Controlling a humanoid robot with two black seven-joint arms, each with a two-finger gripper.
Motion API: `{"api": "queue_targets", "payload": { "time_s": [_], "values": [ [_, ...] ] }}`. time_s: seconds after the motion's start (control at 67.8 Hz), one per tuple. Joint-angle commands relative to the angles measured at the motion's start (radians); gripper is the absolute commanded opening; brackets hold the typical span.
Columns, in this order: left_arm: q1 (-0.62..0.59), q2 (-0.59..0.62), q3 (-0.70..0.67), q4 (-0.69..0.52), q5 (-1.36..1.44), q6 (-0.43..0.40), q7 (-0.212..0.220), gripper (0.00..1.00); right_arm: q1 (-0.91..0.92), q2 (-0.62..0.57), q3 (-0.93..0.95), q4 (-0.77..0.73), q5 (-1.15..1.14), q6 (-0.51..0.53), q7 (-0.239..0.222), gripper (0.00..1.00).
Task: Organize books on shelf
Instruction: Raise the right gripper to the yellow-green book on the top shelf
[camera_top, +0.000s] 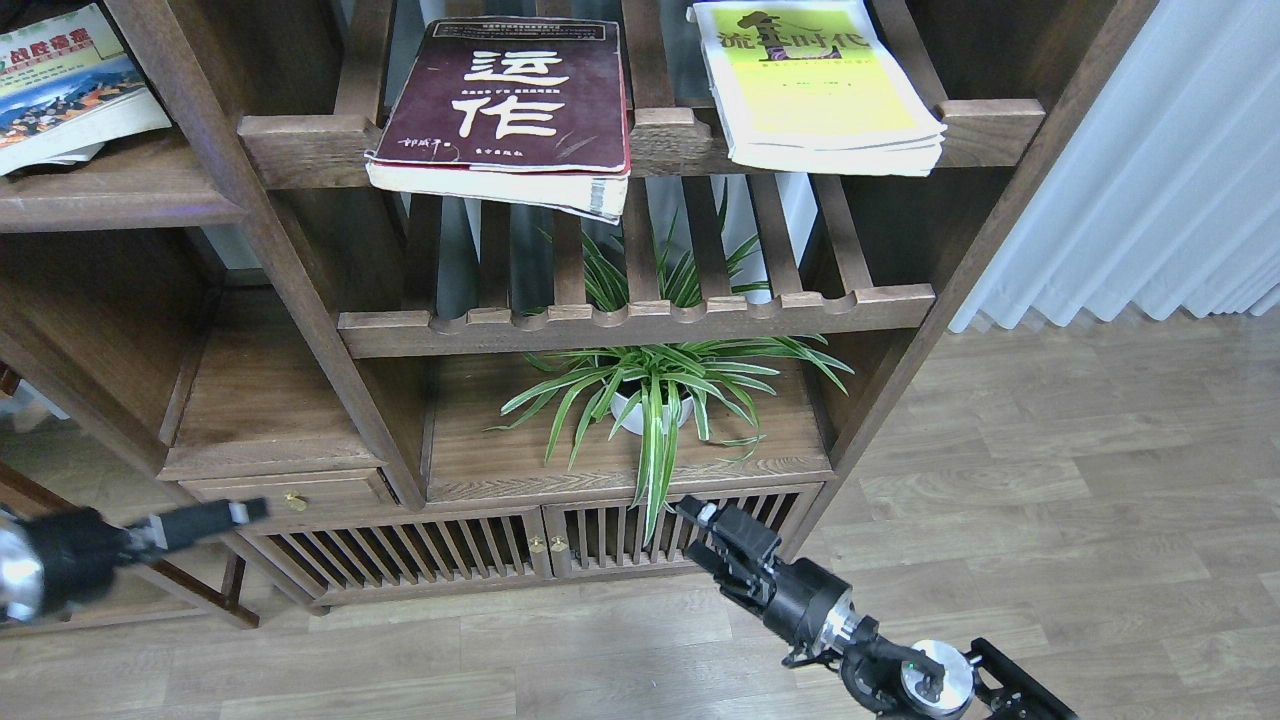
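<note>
The thick maroon book (510, 100) with white characters lies flat on the top slatted rack, its front edge overhanging the rail. The yellow-green book (815, 85) lies flat to its right on the same rack. The smaller colourful book (60, 80) lies on a solid dark-brown shelf (120, 195) at the upper left. My right gripper (705, 530) is low, in front of the cabinet doors under the plant, open and empty. My left gripper (235, 513) is motion-blurred at the lower left, near the small drawer, far below all the books.
A potted spider plant (650, 395) stands on the solid board below the lower slatted rack (640, 320). A small drawer with a brass knob (294, 498) and slatted cabinet doors (450, 550) sit below. A white curtain (1150, 170) hangs on the right, above wood flooring.
</note>
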Motion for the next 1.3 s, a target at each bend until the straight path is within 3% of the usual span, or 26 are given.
{"api": "queue_targets", "payload": {
  "time_s": [0.0,0.324,0.619,0.737,1.283],
  "values": [
    [0.082,-0.142,-0.07,0.062,0.005,0.0,0.001,0.99,0.008,0.0,0.006,0.055,0.001,0.0,0.0,1.0],
    [0.143,-0.196,-0.076,0.11,0.01,0.0,0.011,0.99,0.031,-0.047,0.203,0.241,0.021,-0.052,0.0,1.0],
    [0.171,-0.196,-0.076,0.112,0.011,0.0,0.014,1.0,0.023,-0.161,0.236,0.383,0.023,-0.067,0.0,0.99],
    [0.177,-0.195,-0.074,0.113,0.011,0.0,0.014,1.0,0.023,-0.164,0.292,0.458,0.024,-0.162,0.0,0.99],
    [0.203,-0.186,-0.077,0.17,0.006,0.0,0.011,1.0,0.143,-0.173,0.306,0.524,0.023,-0.323,0.0,0.99]
  ]
}}
